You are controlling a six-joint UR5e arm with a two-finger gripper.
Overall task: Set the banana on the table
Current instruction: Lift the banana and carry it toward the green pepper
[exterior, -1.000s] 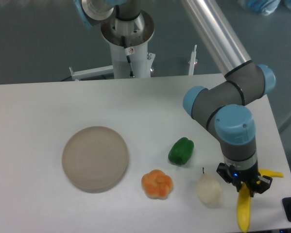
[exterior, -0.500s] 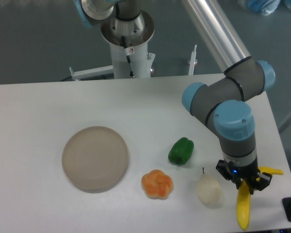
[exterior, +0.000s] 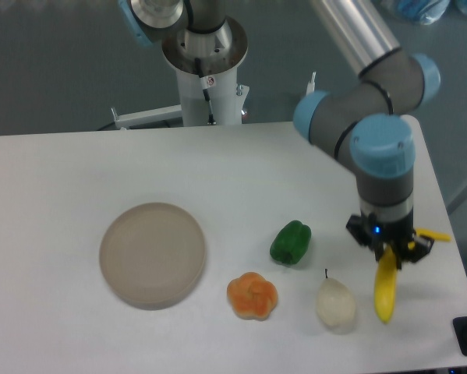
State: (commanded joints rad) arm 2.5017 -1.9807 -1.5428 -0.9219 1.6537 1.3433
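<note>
Item: banana [exterior: 384,294], lower right of frame, hanging lengthwise from the gripper [exterior: 388,255], which is clamped around its middle, above the table [exterior: 61,179]. Risk: dropped from here it may roll against the pear [exterior: 335,304] or off the right edge. Writing: none legible.

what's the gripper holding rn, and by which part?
The gripper is shut on the bright yellow curved toy banana, gripping it near its middle; one end hangs down just right of the pale cream pear.
</note>
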